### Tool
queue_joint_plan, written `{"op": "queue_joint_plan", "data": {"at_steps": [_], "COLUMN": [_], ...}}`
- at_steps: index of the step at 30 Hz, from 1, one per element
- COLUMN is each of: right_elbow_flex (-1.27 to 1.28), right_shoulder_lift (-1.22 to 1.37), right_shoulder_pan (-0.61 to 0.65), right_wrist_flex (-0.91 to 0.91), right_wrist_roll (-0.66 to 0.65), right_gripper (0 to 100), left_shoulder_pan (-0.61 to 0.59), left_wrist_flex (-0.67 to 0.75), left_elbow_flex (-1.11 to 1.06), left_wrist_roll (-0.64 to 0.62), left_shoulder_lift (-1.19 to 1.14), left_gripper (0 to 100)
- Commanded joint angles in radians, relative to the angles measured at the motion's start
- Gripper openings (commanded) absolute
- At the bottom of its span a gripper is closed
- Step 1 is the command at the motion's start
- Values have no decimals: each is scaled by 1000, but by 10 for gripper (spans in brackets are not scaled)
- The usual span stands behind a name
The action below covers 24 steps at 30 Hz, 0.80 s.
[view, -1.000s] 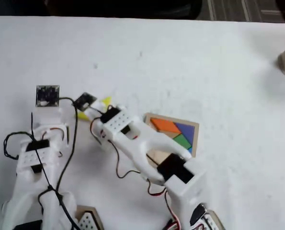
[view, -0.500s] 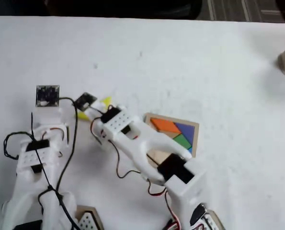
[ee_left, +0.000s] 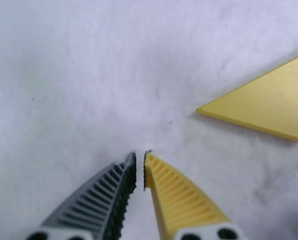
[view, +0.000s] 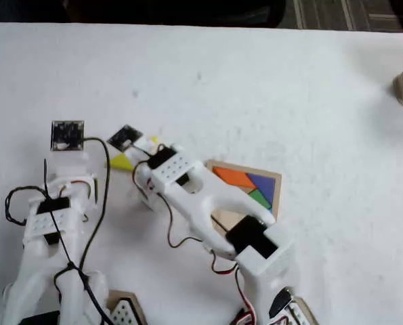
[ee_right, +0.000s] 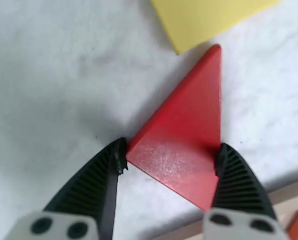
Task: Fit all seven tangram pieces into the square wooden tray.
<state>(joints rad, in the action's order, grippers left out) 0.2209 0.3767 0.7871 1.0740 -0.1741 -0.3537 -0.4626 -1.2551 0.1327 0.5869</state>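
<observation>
The right gripper (ee_right: 170, 159) is clasping the red triangle (ee_right: 188, 142) lying on the surface (view: 255, 81) just beside the wooden tray (view: 277, 180); the left gripper (ee_left: 140, 161) is hovering, almost closed, near the yellow triangle (ee_left: 269, 107)

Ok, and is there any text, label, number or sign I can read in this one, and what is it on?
No readable text anywhere.
The wooden tray, red triangle, yellow triangle and white arms show no words, numbers or signs.
The small black square part has pale specks, too blurred to read as anything.
</observation>
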Motion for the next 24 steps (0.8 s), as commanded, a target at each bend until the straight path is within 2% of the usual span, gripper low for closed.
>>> {"op": "queue_joint_plan", "data": {"at_steps": [1,16,24], "right_elbow_flex": [3,-3,-2], "right_shoulder_lift": [-21,-269,-305], "right_shoulder_pan": [-21,-22,-61], "right_wrist_flex": [67,211,237], "right_wrist_roll": [-5,-2,-3], "right_gripper": [131,129,131], "left_shoulder_pan": [-12,-12,-12], "left_wrist_flex": [26,26,26], "left_elbow_flex": [5,5,5], "left_wrist_roll": [-5,-5,-5], "left_shoulder_lift": [31,31,31], "left_gripper": [64,64,64]}}
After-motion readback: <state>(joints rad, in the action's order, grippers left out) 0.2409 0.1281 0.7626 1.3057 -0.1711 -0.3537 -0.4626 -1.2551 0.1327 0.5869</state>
